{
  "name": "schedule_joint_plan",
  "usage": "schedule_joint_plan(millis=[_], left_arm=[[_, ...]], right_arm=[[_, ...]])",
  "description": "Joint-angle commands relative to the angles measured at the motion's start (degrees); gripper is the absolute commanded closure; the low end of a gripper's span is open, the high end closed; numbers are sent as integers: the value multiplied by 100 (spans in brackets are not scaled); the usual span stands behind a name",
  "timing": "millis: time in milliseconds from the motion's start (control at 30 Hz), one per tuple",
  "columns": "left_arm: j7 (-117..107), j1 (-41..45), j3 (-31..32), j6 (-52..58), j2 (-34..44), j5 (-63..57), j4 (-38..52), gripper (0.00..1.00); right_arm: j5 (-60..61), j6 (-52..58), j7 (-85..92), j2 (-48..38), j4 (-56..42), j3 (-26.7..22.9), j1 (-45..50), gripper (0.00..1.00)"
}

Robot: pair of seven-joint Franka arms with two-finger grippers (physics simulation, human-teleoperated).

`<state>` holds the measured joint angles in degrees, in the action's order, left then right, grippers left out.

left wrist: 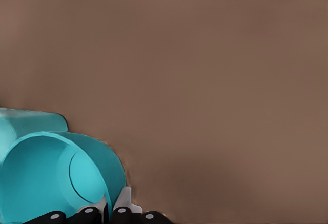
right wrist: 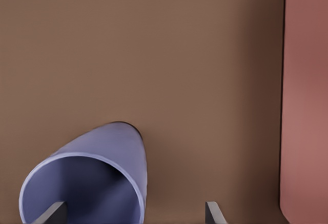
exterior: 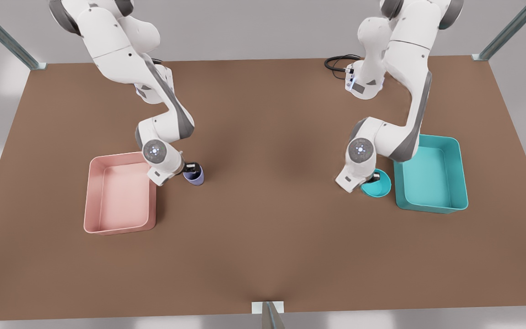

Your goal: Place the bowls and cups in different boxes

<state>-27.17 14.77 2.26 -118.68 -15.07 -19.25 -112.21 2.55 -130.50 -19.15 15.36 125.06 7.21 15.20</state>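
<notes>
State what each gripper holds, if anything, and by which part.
Left gripper: holds the teal bowl, pinched at its rim wall. Right gripper: nothing held; its jaws stand open astride the wall of the purple cup.

A small round teal plastic bowl (exterior: 377, 185) matches the large teal rectangular plastic bin (exterior: 431, 176). The small handleless tumbler (exterior: 194, 175) is lavender-purple, the other shallow plastic bin (exterior: 120, 194) pale pink, the flat tabletop (exterior: 263, 228) plain brown, both arms white and grey.

Bright, even, diffuse light; the matte brown tabletop (exterior: 263, 228) carries only faint soft shadows, darkest toward six o'clock; no glare.
</notes>
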Motion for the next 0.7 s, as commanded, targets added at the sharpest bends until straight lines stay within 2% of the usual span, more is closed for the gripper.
schedule_joint_plan(millis=[0,100,133,267,333,367,433,467,567,600,633,667], left_arm=[[1055,-747,2,1347,302,150,94,79],[1600,-1556,-111,1294,180,159,146,79],[1828,-1565,-384,1128,109,150,120,79],[1952,-1592,-701,161,-286,115,-143,79],[1926,-1592,-736,-225,-400,89,-398,79],[1917,-1618,-753,-533,-585,89,-469,79],[1917,-1688,-806,-692,-778,89,-469,79],[1926,-1723,-806,-692,-805,89,-469,79],[1917,-1759,-806,-692,-858,89,-460,79],[1934,-1759,-806,-674,-875,89,-460,59],[1934,-1759,-806,-639,-875,89,-460,28],[1917,-1741,-806,-604,-858,97,-460,15]], right_arm=[[8,-222,-353,90,1,0,1,0],[26,-406,-353,178,124,0,-8,0],[26,-468,-353,187,159,0,-8,0],[26,-512,-353,301,194,0,1,0],[26,-600,-353,345,203,0,1,12],[26,-600,-353,345,203,0,1,26],[26,-600,-361,345,194,0,1,64],[26,-600,-361,345,177,0,1,77],[26,-556,-388,345,150,0,1,79],[26,-538,-396,327,133,0,1,79],[26,-530,-405,292,133,0,1,79],[26,-494,-405,213,124,0,-8,79]])
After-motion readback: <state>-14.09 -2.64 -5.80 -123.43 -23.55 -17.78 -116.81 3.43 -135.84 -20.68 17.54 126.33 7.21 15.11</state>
